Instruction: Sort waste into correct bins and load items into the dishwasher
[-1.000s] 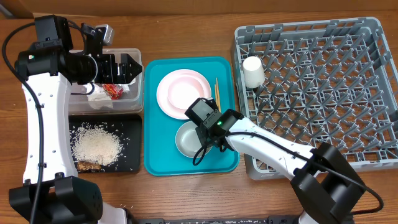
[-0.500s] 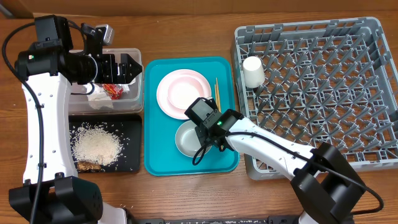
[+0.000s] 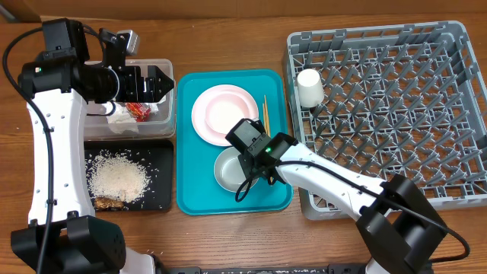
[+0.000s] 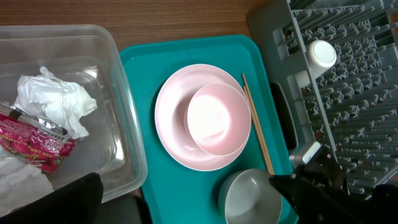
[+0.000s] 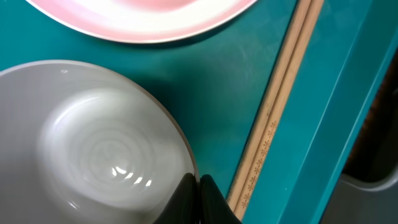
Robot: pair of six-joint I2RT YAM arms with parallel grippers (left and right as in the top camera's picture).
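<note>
Right gripper point(image 5: 198, 190) pinches white bowl point(image 5: 93, 149) at its rim, on teal tray point(image 5: 236, 93). Left gripper point(image 3: 166, 83) wide open, empty, left of tray.

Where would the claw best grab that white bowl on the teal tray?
By the rim, coming straight down. The white bowl sits upright, mouth open, so one finger can go inside and one outside its thin wall. The side toward the chopsticks looks best: bare teal tray lies there, while the pink plate crowds the far side. The right claw seems pinched on that spot.
</note>
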